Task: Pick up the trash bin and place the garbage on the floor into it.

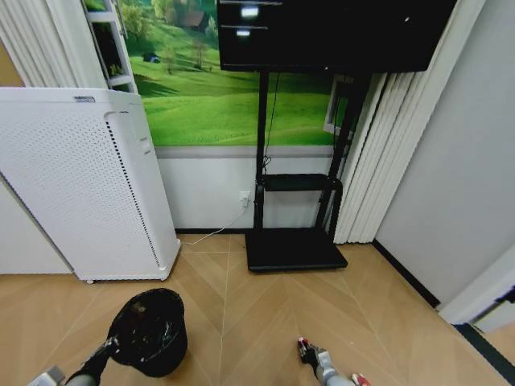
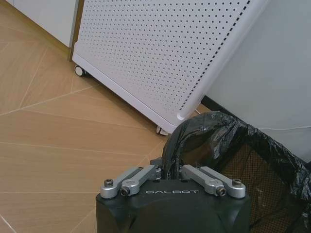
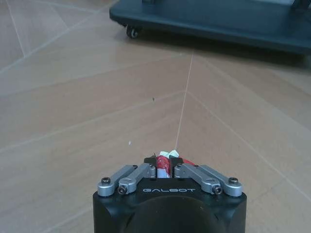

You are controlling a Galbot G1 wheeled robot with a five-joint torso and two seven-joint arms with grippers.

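the left gripper (image 1: 111, 346) reaches low, its fingers pinching the rim of the trash bin (image 1: 150, 330), which is lined with a black bag, near the white air purifier (image 1: 80, 185). the right gripper (image 1: 304, 346) hangs low over the floor (image 1: 241, 322), fingers pinching a red-and-white scrap (image 3: 165, 165). ahead stands a black tv stand (image 1: 294, 249). both grippers read "galbot".
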